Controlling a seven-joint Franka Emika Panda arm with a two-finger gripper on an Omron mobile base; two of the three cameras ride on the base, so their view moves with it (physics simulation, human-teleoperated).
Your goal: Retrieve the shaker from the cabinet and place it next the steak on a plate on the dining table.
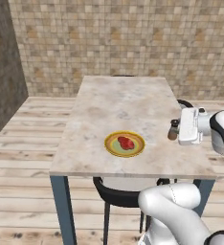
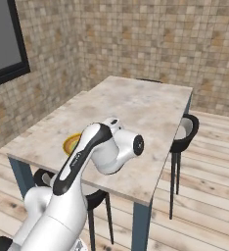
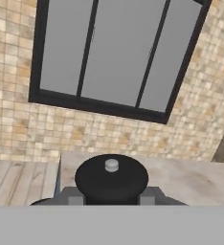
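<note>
My gripper (image 1: 177,129) is shut on the shaker (image 1: 173,130), a small brown shaker with a dark cap, and holds it roughly upright just above the right side of the dining table (image 1: 118,100). To its left lies the plate (image 1: 115,147) with a yellow-orange rim, and the red steak (image 1: 126,143) rests on it. In the hand view the shaker's dark cap (image 3: 111,176) sits between the fingers (image 3: 76,198), with the table top (image 3: 190,177) beyond. In the right base view my arm covers most of the plate (image 2: 70,143). The cabinet is out of view.
A black chair (image 1: 114,194) is tucked under the table's near edge, and another chair (image 2: 185,130) stands at its right side. Tiled walls surround the table, with a dark-framed window (image 3: 114,52) on the left wall. The floor is wooden planks.
</note>
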